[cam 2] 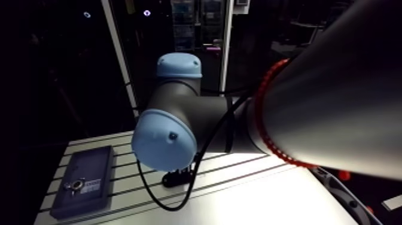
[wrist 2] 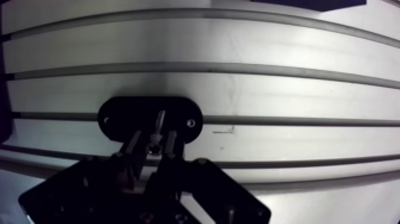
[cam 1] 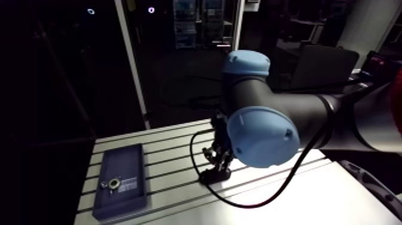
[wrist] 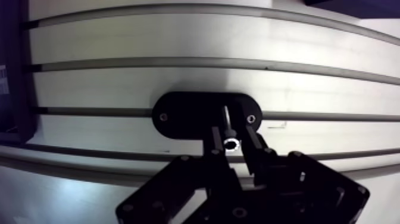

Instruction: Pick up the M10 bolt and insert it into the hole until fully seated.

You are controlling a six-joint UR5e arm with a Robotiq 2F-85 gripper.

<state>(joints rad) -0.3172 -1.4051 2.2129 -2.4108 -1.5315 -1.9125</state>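
Bolt [wrist: 231,143] is found upright in a black oval holder [wrist: 184,116] on the counter [wrist: 178,83], gripped at its head by the tool [wrist: 233,133].

In the arm view, a dark shallow tray [cam 1: 122,182] is seen lying at the left of the counter, near its edge. A small ring-shaped metal part lies in the tray's left half, with a pale label [cam 1: 127,187] just beside it. Well apart from the tray, further right, the holder is seen on the slotted surface with the tool directly over it.

In the wrist view, the holder is seen lying across one of the counter's slots, with a small screw [wrist: 163,117] at each end. The bolt's shank is sunk into the holder between the two screws, and its hollow socket head is turned toward the camera. The two fingers [wrist: 215,143] are pressed against the head, one on each side, so the tool is clamped on the bolt.
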